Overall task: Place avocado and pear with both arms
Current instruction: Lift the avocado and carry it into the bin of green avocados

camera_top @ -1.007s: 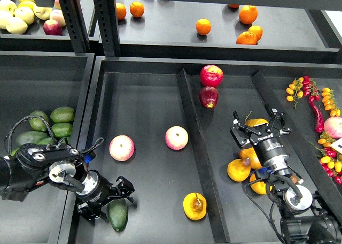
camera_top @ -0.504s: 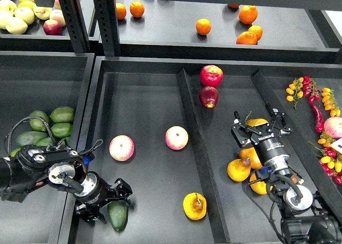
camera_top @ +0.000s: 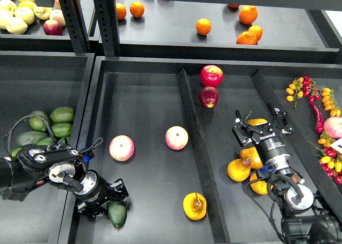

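Observation:
The dark green avocado point(camera_top: 117, 215) lies at the front of the middle tray's left compartment. My left gripper point(camera_top: 118, 197) is right over its upper end, partly covering it, with the fingers half open, closed around it. The yellow-orange pear point(camera_top: 194, 205), with a brown stem and a dark blotch, lies alone on the tray floor to the right of the avocado. My right gripper point(camera_top: 262, 127) is wide open and empty. It hovers in the right compartment over another yellow fruit point(camera_top: 257, 122).
Two pink-yellow apples point(camera_top: 122, 147) point(camera_top: 176, 137) lie behind the avocado. A divider point(camera_top: 195, 142) splits the tray. Red apples point(camera_top: 211, 75) and several yellow pears point(camera_top: 239, 169) lie in the right compartment. Lighter avocados point(camera_top: 62, 114) fill the left tray. Oranges point(camera_top: 203, 26) sit on the back shelf.
My left gripper has drawn back a little to the left and down, now covering more of the avocado, which stays on the tray floor. My right gripper has shifted very slightly right.

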Available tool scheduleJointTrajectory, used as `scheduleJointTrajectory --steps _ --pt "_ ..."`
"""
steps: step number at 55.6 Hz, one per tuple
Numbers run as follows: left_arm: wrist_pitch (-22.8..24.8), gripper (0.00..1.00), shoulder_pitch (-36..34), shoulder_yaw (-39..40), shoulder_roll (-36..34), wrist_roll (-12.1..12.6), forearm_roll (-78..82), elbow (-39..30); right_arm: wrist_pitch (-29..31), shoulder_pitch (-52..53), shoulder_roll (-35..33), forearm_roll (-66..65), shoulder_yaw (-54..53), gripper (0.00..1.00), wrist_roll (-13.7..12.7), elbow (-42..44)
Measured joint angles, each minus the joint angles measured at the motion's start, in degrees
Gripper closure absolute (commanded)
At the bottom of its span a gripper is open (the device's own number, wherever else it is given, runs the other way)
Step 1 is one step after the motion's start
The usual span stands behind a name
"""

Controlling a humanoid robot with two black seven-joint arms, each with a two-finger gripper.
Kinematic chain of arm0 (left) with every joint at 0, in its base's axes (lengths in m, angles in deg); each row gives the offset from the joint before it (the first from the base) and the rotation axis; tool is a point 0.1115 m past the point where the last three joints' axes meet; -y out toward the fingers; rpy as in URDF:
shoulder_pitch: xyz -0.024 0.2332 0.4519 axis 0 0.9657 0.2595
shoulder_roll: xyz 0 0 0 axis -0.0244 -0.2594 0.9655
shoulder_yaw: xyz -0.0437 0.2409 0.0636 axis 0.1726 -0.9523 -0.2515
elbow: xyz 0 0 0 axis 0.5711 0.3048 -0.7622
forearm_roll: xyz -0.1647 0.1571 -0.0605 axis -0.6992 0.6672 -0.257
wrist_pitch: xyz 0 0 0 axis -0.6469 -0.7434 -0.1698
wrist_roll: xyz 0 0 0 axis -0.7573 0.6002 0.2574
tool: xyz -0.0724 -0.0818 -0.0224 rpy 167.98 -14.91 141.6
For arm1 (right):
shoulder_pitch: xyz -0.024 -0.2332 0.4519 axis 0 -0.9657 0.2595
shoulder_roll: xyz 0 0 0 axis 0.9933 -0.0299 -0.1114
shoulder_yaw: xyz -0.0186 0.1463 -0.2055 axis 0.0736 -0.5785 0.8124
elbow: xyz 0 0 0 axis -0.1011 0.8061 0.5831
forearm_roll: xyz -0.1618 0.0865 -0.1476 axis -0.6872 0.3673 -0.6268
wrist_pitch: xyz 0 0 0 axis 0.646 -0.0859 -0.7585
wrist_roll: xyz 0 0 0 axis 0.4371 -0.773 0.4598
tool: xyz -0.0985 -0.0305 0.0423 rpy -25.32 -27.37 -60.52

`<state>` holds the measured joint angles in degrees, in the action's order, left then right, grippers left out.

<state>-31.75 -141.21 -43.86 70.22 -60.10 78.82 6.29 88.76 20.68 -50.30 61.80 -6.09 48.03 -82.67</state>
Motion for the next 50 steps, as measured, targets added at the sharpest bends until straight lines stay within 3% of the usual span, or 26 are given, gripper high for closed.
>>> scheduleJointTrajectory --steps 11,28,50 --pt "0.00 0.54 -3.96 1.54 -1.23 0.00 -0.44 -0.24 0.00 -0.11 0.00 -0.07 0.00 0.00 -0.23 0.39" --pt "0.00 0.53 -10.17 2.71 -11.73 0.00 -3.07 -0.25 -0.01 -0.11 0.00 -0.09 0.42 0.00 -0.26 0.58" --pt "0.00 0.51 -6.38 1.90 -23.60 0.00 -3.22 1.22 -0.03 -0.02 0.01 -0.10 0.88 0.00 -0.27 0.13"
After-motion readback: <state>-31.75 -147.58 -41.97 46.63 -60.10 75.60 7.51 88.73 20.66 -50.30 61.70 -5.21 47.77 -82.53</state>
